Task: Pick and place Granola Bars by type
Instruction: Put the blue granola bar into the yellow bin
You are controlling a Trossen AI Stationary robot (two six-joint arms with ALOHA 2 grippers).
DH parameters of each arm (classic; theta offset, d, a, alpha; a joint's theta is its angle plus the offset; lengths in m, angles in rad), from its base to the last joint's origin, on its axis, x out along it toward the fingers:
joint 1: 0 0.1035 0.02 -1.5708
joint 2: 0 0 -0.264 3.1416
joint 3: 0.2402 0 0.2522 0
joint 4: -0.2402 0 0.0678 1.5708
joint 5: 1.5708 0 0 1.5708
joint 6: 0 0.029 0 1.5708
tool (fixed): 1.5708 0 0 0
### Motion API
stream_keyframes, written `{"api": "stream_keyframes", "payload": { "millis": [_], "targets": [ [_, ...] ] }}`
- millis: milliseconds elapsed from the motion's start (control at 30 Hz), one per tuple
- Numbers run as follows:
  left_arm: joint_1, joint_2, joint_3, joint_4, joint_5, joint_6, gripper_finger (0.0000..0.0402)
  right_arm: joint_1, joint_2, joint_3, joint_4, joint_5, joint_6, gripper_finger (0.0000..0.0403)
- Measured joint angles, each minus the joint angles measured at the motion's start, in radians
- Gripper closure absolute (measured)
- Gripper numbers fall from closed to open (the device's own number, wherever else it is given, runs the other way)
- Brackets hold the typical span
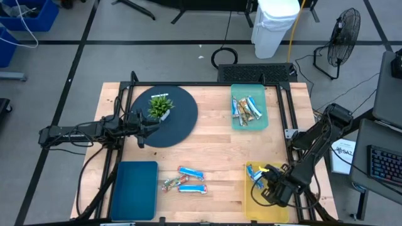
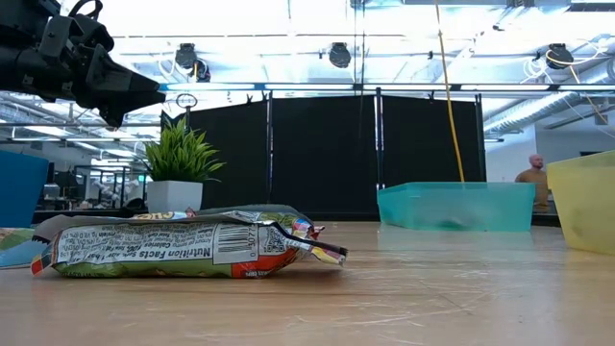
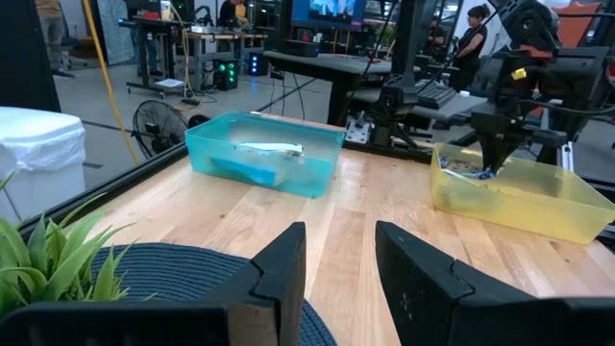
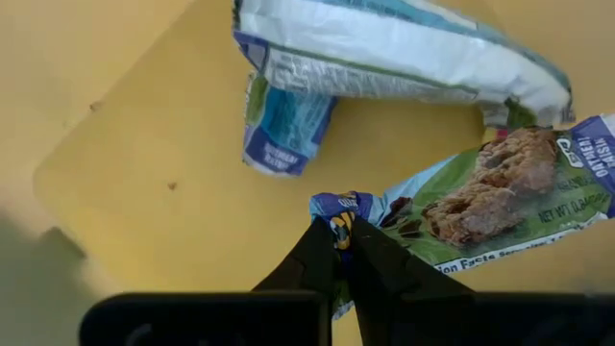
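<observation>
My right gripper [image 1: 258, 176] is down inside the yellow tray [image 1: 251, 204] at the table's near right, shut on a green-and-blue wrapped granola bar [image 4: 480, 207]. A blue-and-white bar [image 4: 384, 48] lies beside it on the tray floor. Three more bars [image 1: 185, 180] lie flat on the wood near the front edge; the nearest one [image 2: 183, 245] fills the low view. Several bars [image 1: 246, 110] lie in the teal tray [image 1: 235, 122]. My left gripper [image 3: 336, 259] is open and hovers over the dark round mat [image 1: 182, 125], touching nothing. My right gripper pinches the crimped end [image 4: 336, 207] of the green-and-blue bar between its two fingertips, coming from above and pointing down. The bar stretches away from the fingers across the yellow tray floor; whether it rests on the floor or hangs just over it, I cannot tell.
A small potted plant [image 1: 160, 107] stands on the dark round mat at the far left. A flat blue tray [image 1: 134, 188] lies at the near left. Bare wood lies between the trays in the table's middle. People show in the room beyond the table.
</observation>
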Motion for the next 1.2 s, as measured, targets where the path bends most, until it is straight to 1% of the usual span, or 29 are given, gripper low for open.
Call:
{"api": "stream_keyframes", "payload": {
  "millis": [300, 433, 533, 900, 1067, 1200],
  "targets": [
    [0.0, 0.0, 0.0, 0.0, 0.0, 0.0, 0.027, 0.0, 0.0, 0.0, 0.0, 0.007, -0.008, 0.0394],
    [0.0, 0.0, 0.0, 0.0, 0.0, 0.0, 0.027, 0.0, 0.0, 0.0, 0.002, 0.023, 0.001, 0.0387],
    [0.0, 0.0, 0.0, 0.0, 0.0, 0.0, 0.027, 0.0, 0.0, 0.0, 0.027, 0.06, 0.017, 0.0371],
    [0.0, 0.0, 0.0, 0.0, 0.0, 0.0, 0.027, 0.0, 0.0, 0.002, 0.033, 0.057, 0.023, 0.0295],
    [0.0, 0.0, 0.0, 0.0, 0.0, 0.0, 0.027, 0.0, 0.0, 0.002, 0.035, 0.058, 0.021, 0.0277],
    [0.0, 0.0, 0.0, 0.0, 0.0, 0.0, 0.027, 0.0, 0.0, 0.002, 0.064, 0.064, -0.037, 0.0271]
  ]
}}
